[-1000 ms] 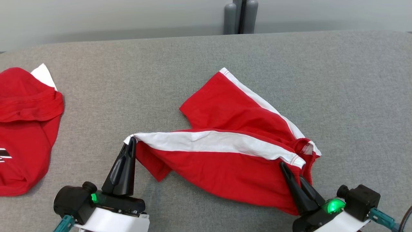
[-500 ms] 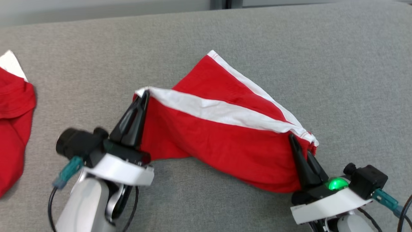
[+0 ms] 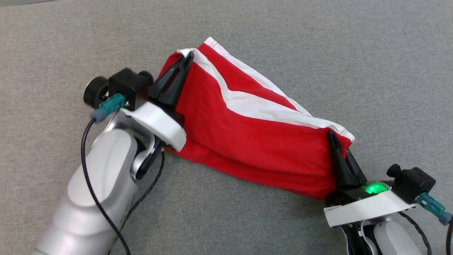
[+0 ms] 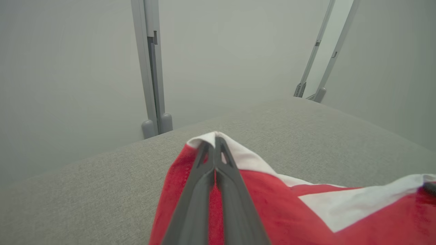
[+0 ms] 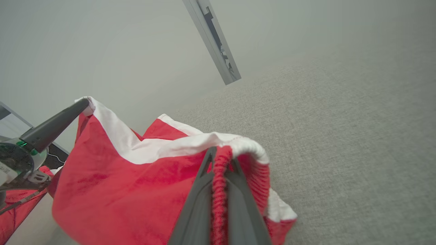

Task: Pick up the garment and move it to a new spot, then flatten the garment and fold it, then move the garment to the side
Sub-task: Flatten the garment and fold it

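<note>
The garment (image 3: pixel 247 145) is a pair of red shorts with white side stripes, held stretched between both grippers above the grey surface. My left gripper (image 3: pixel 189 56) is shut on a white-edged leg hem corner at the upper left; the left wrist view shows its closed fingers (image 4: pixel 215 139) pinching that corner of the shorts (image 4: pixel 306 217). At the lower right, my right gripper (image 3: pixel 332 136) is shut on the gathered waistband. The right wrist view shows the red elastic (image 5: pixel 219 153) clamped between its fingers, and the left gripper (image 5: pixel 78 105) holding the far corner.
The grey fabric surface (image 3: pixel 336 53) spreads on all sides. Grey posts (image 4: pixel 151 68) and a pale wall stand behind its far edge. Another red garment (image 5: pixel 13 211) peeks in at the lower left of the right wrist view. A black cable (image 3: pixel 88 170) trails along my left forearm.
The head camera has tilted down. My left gripper has carried the hem corner away from me and to the right, laying it over the far leg. The right gripper keeps its hold.
</note>
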